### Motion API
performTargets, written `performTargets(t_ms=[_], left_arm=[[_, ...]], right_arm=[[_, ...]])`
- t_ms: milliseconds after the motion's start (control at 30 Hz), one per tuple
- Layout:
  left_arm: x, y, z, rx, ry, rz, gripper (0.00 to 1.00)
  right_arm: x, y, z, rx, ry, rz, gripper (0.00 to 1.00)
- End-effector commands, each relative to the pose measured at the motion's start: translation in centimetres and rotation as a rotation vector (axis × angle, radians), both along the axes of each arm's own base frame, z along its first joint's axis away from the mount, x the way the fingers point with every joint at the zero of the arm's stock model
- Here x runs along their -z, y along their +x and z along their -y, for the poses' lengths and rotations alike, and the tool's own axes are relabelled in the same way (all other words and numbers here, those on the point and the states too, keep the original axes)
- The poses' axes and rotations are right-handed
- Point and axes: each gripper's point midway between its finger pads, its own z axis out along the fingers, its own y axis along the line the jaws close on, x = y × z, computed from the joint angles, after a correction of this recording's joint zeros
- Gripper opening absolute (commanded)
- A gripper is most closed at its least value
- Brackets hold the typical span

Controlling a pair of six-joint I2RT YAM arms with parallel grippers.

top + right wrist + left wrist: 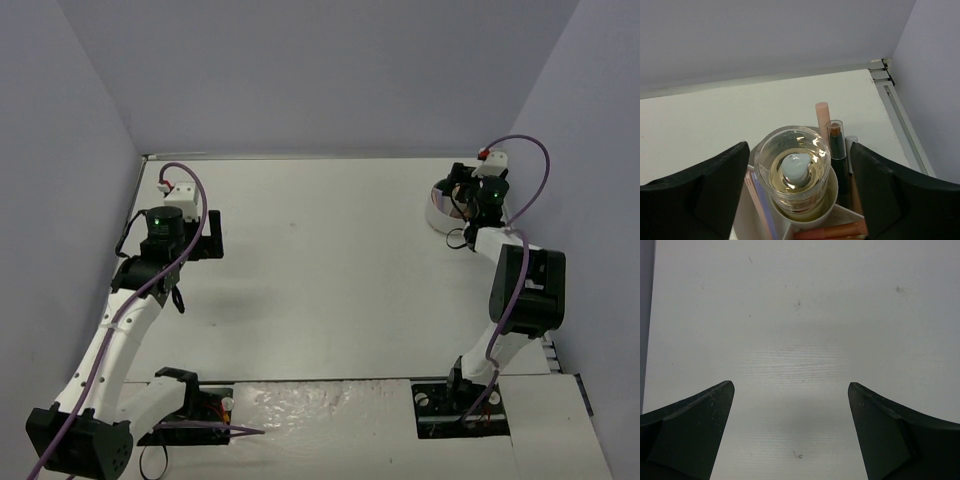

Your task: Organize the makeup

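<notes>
**Right wrist view.** We see the right fingers [710, 190] spread apart and holding nothing. The clear bottle [795, 170] of beige liquid stands upright between and below them, in a compartment of the white divided bowl [436, 214]. A pink stick [822, 112] and a dark stick with a clear cap [836, 145] rest in the bowl just beyond the bottle, nearer the right-hand finger. A lilac stick [765, 210] rests beside the bottle, nearer the left-hand finger.

**Left wrist view.** We find the left fingers [690, 430] spread wide over the worktop [800, 315], gripping nothing.
</notes>
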Motion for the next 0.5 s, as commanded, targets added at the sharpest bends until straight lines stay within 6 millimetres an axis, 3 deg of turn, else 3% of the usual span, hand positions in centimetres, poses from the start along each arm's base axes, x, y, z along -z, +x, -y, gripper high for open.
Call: performTargets(t_ms=[0, 133, 267, 367, 467], left_arm=[[-2.7, 0.6, 0.0, 0.004, -0.012, 0.101, 0.97], [-2.9, 0.5, 0.0, 0.005, -0.014, 0.110, 0.97], [-3.6, 0.2, -0.1, 0.000, -0.013, 0.130, 0.97], [-3.9, 0.0, -0.4, -0.005, -0.007, 0.140, 0.97], [-4.2, -0.1, -0.5, -0.007, -0.005, 0.150, 0.97]], right_arm=[[-10.8, 0.2, 0.1, -0.007, -0.049, 0.221, 0.88], [-15.2, -1.9, 0.2, 0.023, -0.020, 0.237, 0.98], [-19.4, -5.8, -0.1, 0.065, 0.044, 0.237, 1.00], [-22.0, -10.5, -0.7, 0.087, 0.070, 0.229, 1.00], [-22.9, -14.2, -1.4, 0.095, 0.110, 0.223, 1.00]])
